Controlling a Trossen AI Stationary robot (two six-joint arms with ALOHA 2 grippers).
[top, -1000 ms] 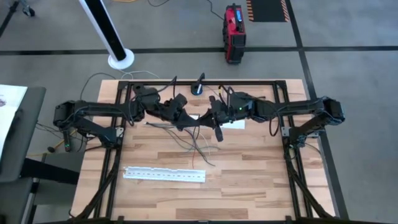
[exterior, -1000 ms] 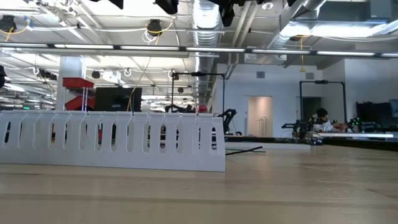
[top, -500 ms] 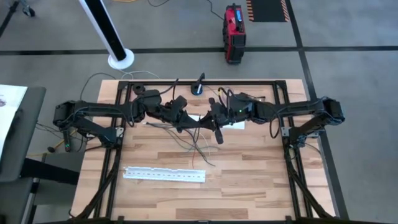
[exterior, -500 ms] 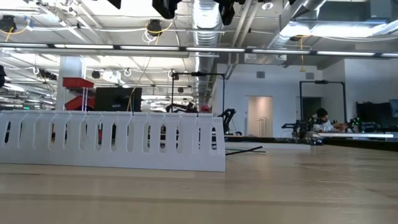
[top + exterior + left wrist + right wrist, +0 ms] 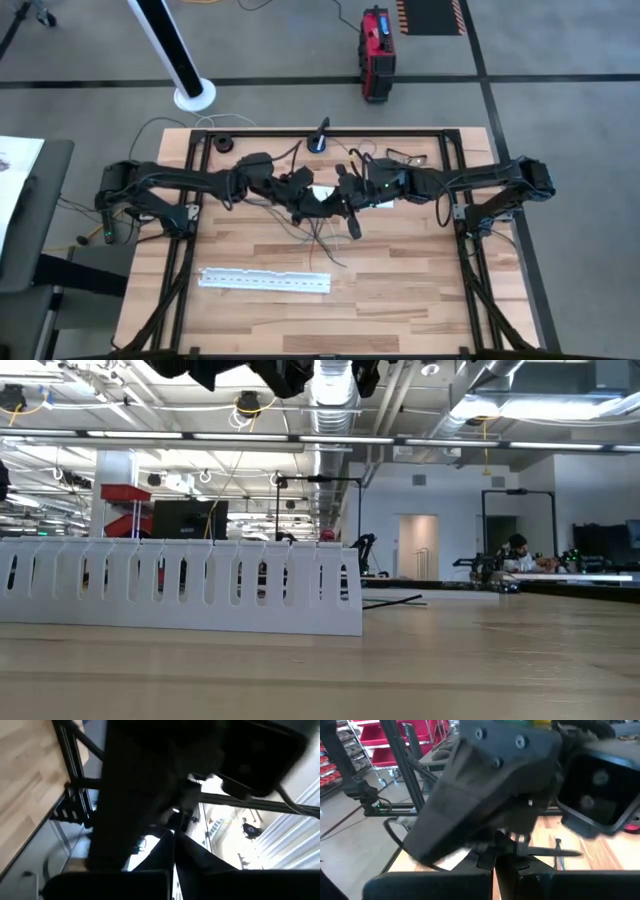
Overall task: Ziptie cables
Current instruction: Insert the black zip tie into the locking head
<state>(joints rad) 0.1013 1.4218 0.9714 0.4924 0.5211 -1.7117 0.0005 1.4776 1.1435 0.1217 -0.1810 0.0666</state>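
Note:
The cables (image 5: pixel 322 238), thin grey and dark wires, hang in a straggly bunch from where the two arms meet above the table's middle; their lower ends reach the wood. My left gripper (image 5: pixel 316 204) and my right gripper (image 5: pixel 341 202) stand tip to tip there, both shut. A thin black zip tie (image 5: pixel 547 852) sticks out sideways at my right gripper's fingertips. In the right wrist view the left gripper's body fills the space just ahead. The left wrist view (image 5: pixel 174 855) is mostly dark. My left gripper is shut at the top of the cable bunch (image 5: pixel 314 214), coming level from the table's left. Its own body hides the place of contact. The wires hang slack below it. My right gripper pinches the black zip tie near one end (image 5: pixel 506 849) between its two fingers, coming level from the table's right. The tie's free end (image 5: pixel 572 853) points out to the side, over the table.
A long white perforated strip (image 5: pixel 264 281) lies near the front of the table and fills the left of the low view (image 5: pixel 180 586). A small round blue-black device (image 5: pixel 318 142) sits at the far edge. A white patch (image 5: pixel 323 189) lies under the grippers.
My left gripper has gone toward the table's right edge and a little toward the near edge, closing up on my right gripper. The cable bunch has stayed about where it was and now hangs gathered under the meeting point.

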